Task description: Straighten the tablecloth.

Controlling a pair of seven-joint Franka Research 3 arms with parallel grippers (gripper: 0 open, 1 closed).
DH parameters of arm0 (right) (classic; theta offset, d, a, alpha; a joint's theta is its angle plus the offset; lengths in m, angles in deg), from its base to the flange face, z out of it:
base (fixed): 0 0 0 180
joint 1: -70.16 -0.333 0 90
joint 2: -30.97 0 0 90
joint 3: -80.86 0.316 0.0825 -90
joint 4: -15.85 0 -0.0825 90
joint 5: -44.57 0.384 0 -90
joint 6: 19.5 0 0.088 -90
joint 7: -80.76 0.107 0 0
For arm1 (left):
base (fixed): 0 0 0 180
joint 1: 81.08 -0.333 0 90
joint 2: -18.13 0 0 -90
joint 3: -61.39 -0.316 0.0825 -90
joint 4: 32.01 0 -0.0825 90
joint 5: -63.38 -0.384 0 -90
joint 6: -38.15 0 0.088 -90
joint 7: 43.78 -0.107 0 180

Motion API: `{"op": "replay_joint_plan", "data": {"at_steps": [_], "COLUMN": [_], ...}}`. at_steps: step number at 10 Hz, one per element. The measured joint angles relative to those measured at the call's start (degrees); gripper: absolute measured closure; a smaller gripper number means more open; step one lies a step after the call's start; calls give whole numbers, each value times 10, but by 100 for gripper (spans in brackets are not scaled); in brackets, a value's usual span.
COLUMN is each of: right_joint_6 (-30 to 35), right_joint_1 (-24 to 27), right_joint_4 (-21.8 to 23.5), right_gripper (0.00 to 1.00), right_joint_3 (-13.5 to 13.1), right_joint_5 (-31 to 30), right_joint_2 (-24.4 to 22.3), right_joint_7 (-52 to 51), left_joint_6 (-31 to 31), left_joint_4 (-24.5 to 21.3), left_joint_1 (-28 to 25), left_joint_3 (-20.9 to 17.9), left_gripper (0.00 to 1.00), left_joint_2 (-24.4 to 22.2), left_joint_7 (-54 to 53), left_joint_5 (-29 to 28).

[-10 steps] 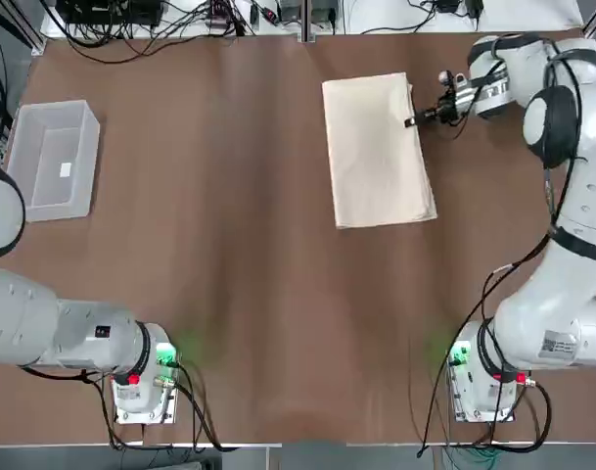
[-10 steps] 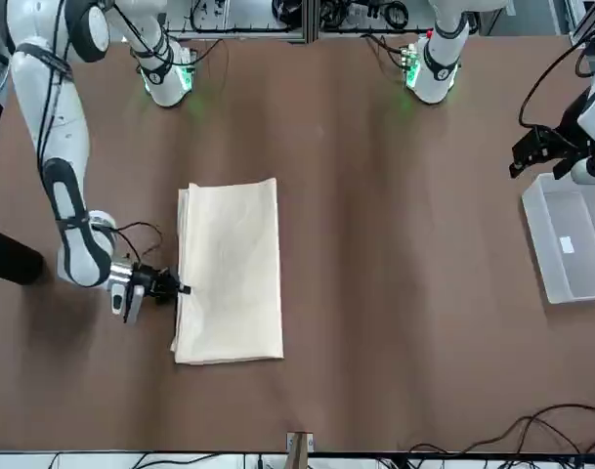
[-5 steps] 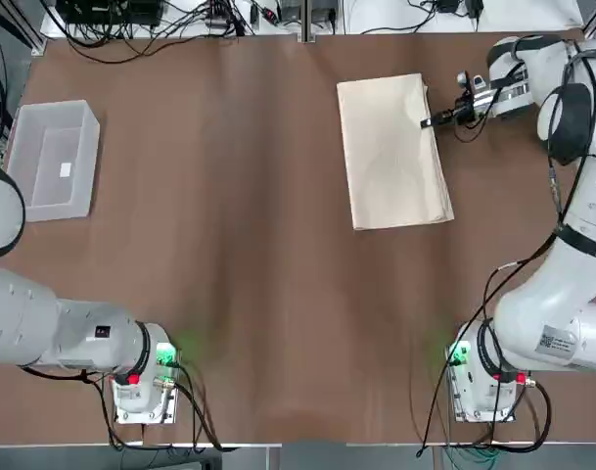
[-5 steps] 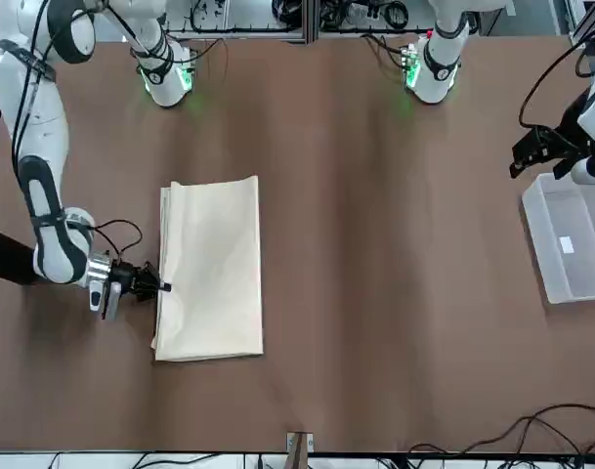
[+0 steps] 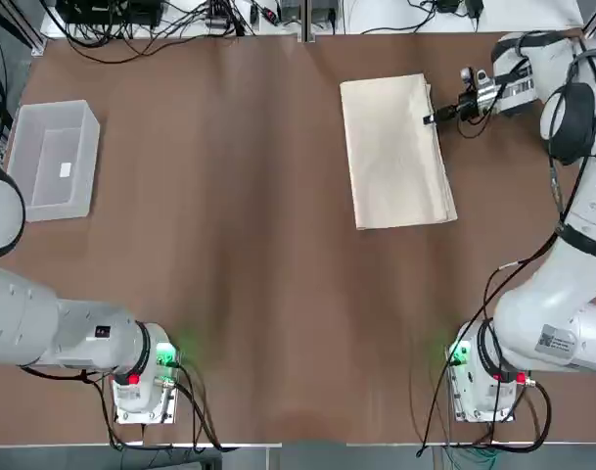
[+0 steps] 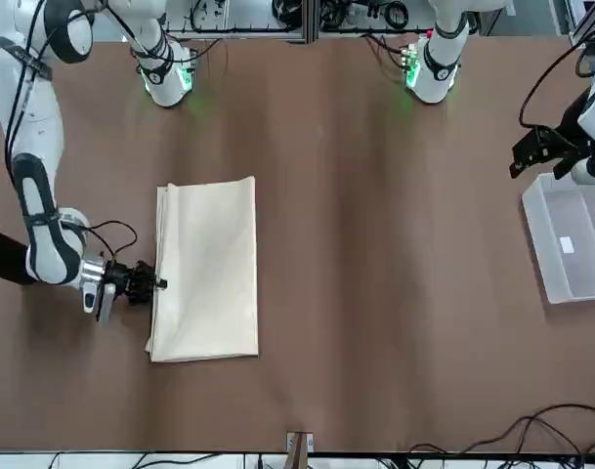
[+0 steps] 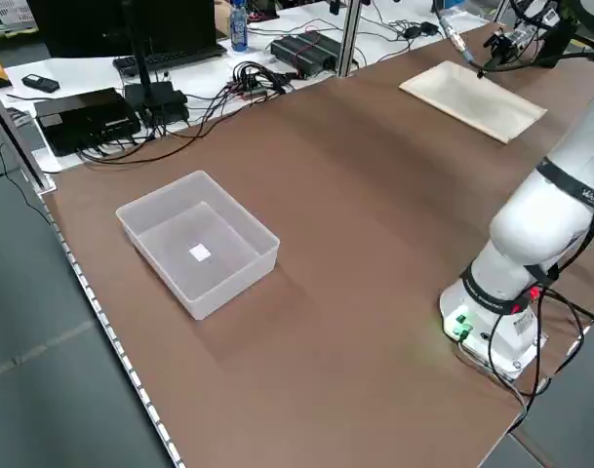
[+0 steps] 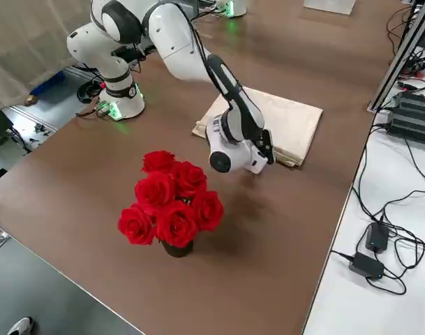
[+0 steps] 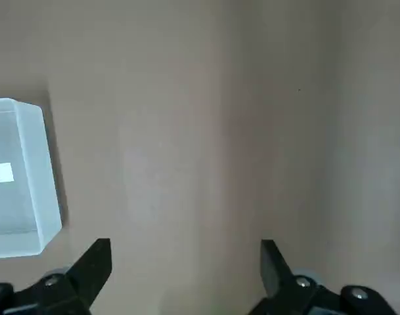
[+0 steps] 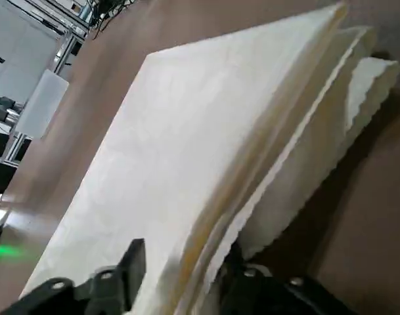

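Observation:
The tablecloth [image 5: 397, 152] [image 6: 207, 269] lies as a folded cream rectangle on the brown table, at the far right. My right gripper [image 5: 430, 118] [image 6: 158, 284] lies low at the cloth's right long edge. In the right wrist view its fingers [image 10: 131, 262] stand apart, with the upper scalloped layers of the tablecloth [image 10: 186, 131] between them, so the right gripper [image 10: 180, 262] is open. My left gripper [image 9: 186, 262] [image 6: 531, 151] hovers open and empty over bare table beside the plastic bin.
A translucent plastic bin [image 5: 43, 191] [image 7: 228, 278] [image 9: 48, 197] with a small white label stands at the table's left side. A bunch of red roses [image 8: 170, 202] stands on the table's right part near the right arm. Cables and boxes lie beyond the far edge.
The right gripper dragged the folded cloth toward the robot's right while shut on its edge. Its fingers have now spread apart. The left arm has not moved.

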Motion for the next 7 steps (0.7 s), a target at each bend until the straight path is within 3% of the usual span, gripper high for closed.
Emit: {"op": "replay_joint_plan", "data": {"at_steps": [2, 5, 7], "right_joint_6": [0, 11, 12], "right_joint_1": [0, -1, -1], "right_joint_4": [-24, -29, 0], "right_gripper": [4, 0, 0], "right_joint_3": [0, 1, 1], "right_joint_5": [-69, -131, -138], "right_joint_2": [-13, -59, -65], "right_joint_7": [53, 117, 132], "left_joint_6": [0, 0, 0], "left_joint_4": [0, 0, 0], "left_joint_1": [0, 0, 0], "left_joint_3": [0, 0, 0], "left_gripper": [0, 0, 0], "left_joint_2": [0, 0, 0], "left_joint_7": [0, 0, 0], "left_joint_5": [0, 0, 0]}}
